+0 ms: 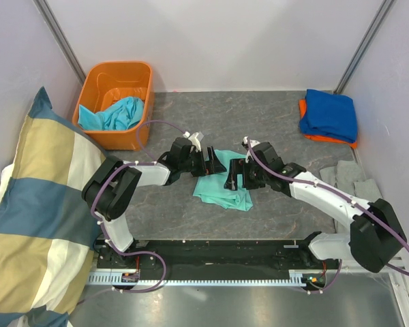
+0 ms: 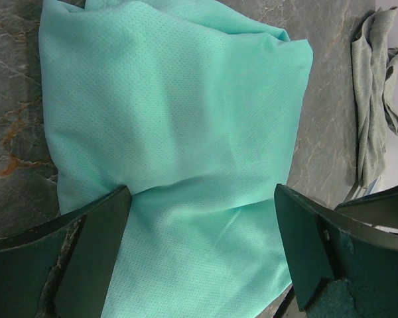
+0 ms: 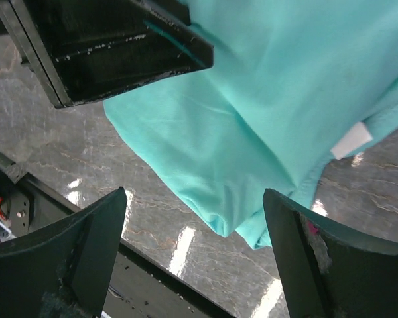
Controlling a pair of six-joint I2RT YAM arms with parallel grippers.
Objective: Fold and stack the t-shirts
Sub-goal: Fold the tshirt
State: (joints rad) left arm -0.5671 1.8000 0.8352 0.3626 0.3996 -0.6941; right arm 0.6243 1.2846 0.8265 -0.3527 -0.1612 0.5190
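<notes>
Striped pillow point(image 1: 34, 225) at far left, beside the table point(image 1: 191, 116). Orange bin point(image 1: 116, 67) at the table's far-left corner, turquoise t-shirts point(image 1: 116, 114) heaped inside. Mint t-shirt point(image 1: 221, 191) lying at table centre, between the two arms. Royal blue t-shirt point(image 1: 329, 112) folded atop orange t-shirt point(image 1: 320, 138) at far right. Grey cloth point(image 1: 344, 176) near the right edge. Left fingers point(image 2: 93, 252) spread wide over the mint t-shirt, gripping nothing. Right fingers point(image 3: 86, 258) likewise apart above its edge.

T-shirt point(image 1: 221, 187) at table point(image 1: 273, 129) centre, bin point(image 1: 116, 139) behind left, shirt stack point(image 1: 329, 116) behind right
</notes>
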